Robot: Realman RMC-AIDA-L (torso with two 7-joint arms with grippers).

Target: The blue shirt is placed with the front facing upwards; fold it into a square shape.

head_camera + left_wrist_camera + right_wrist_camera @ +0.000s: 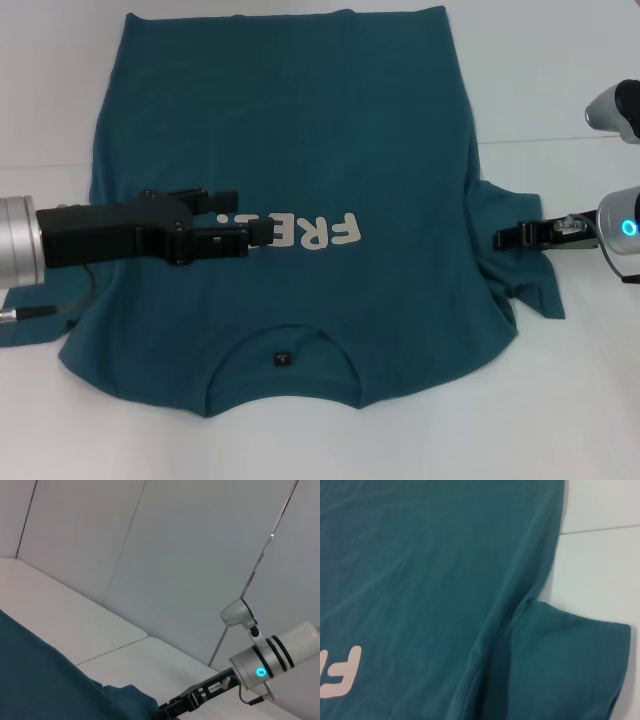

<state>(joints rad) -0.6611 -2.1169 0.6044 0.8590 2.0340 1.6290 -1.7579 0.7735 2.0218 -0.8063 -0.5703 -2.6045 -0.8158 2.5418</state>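
Your blue shirt [300,150] lies spread flat on the white table [560,400], front up, with its collar nearest the robot and the hem at the far side; the white lettering [315,232] runs across the chest, and a small dark neck label [283,356] sits inside the collar. You can see its right sleeve [520,250] sticking out to the side, rumpled along the seam. Your left gripper [245,215] reaches in from the left over the chest, its two black fingers [215,195] parted with nothing between them, the tips covering the end of the lettering. Your right gripper [500,238] is at the outer edge of the right sleeve; you cannot tell from these views whether its jaws are open or have closed on the fabric.
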